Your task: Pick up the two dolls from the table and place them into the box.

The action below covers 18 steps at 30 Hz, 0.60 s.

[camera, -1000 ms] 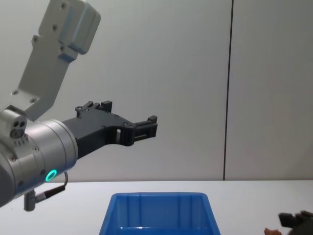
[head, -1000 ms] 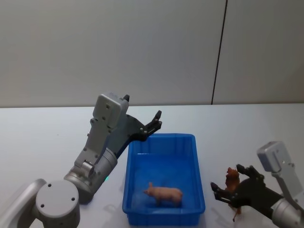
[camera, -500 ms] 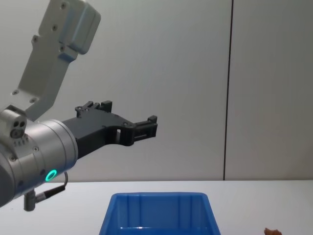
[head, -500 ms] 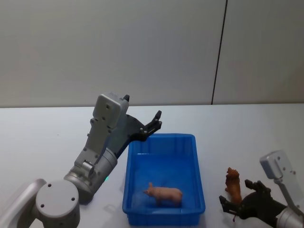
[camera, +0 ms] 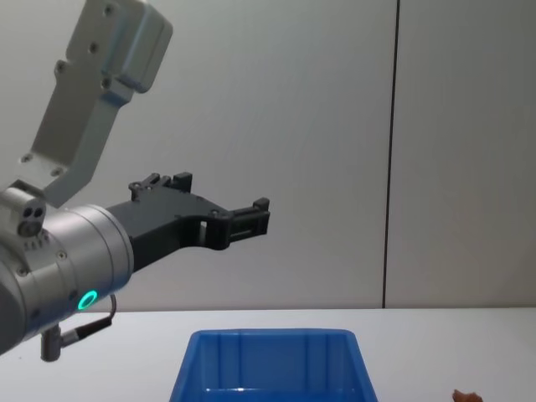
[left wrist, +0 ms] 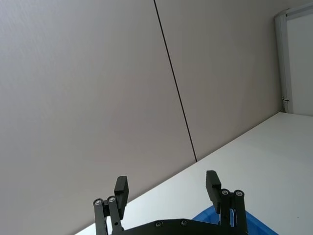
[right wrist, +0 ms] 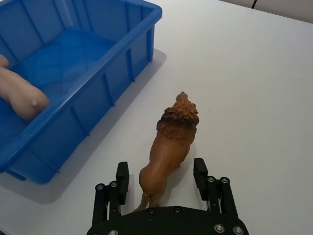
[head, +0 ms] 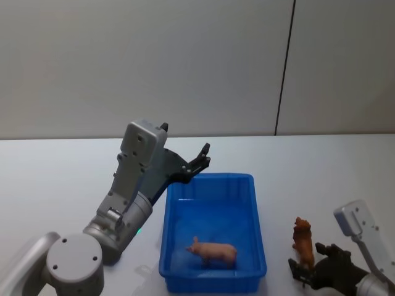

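Lion doll (right wrist: pixel 171 142), reddish-brown, is resting on the white table (right wrist: pixel 254 73) just beside the blue box (right wrist: pixel 117 68). It is looking light and fairly firm, best pinched across its narrow flanks. Right hand (right wrist: pixel 161 166) is straddling its hindquarters, fingers spread. Left hand (left wrist: pixel 166 179) is hovering spread above the box's far corner. Head view is revealing the whole pig doll (head: pixel 213 251) inside the box, which the right wrist view is cropping.

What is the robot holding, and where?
Nothing yet. The right tool sits open around the back end of the lion; the left tool is open and empty.
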### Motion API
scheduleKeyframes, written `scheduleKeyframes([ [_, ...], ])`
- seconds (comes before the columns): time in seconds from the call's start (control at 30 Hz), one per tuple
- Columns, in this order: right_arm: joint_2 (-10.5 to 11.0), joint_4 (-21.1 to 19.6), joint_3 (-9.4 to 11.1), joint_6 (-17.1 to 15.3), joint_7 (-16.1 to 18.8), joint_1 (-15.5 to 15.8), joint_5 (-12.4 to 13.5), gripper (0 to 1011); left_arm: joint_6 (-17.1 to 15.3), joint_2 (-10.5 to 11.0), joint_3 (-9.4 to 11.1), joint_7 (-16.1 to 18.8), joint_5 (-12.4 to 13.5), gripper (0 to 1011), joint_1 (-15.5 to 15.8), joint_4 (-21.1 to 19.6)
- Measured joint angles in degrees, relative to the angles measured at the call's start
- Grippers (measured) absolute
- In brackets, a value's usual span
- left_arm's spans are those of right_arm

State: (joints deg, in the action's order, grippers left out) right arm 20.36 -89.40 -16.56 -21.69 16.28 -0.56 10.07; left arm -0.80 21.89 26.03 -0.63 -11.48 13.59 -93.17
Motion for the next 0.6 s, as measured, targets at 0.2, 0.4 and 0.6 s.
scheduleKeyframes([
  [0.2, -0.38, 0.55, 0.02, 0.11, -0.57, -0.43, 0.19, 675, 0.0, 0.0, 0.0, 0.0, 0.0, 1004, 0.0, 0.0],
  [0.4, -0.67, 0.91, 0.08, 0.35, -1.07, -0.77, 0.41, 474, 0.0, 0.0, 0.0, 0.0, 0.0, 1004, 0.0, 0.0],
  [0.6, -0.94, 1.07, 0.11, 0.79, -1.51, -1.17, 0.4, 301, 0.0, 0.0, 0.0, 0.0, 0.0, 1004, 0.0, 0.0],
])
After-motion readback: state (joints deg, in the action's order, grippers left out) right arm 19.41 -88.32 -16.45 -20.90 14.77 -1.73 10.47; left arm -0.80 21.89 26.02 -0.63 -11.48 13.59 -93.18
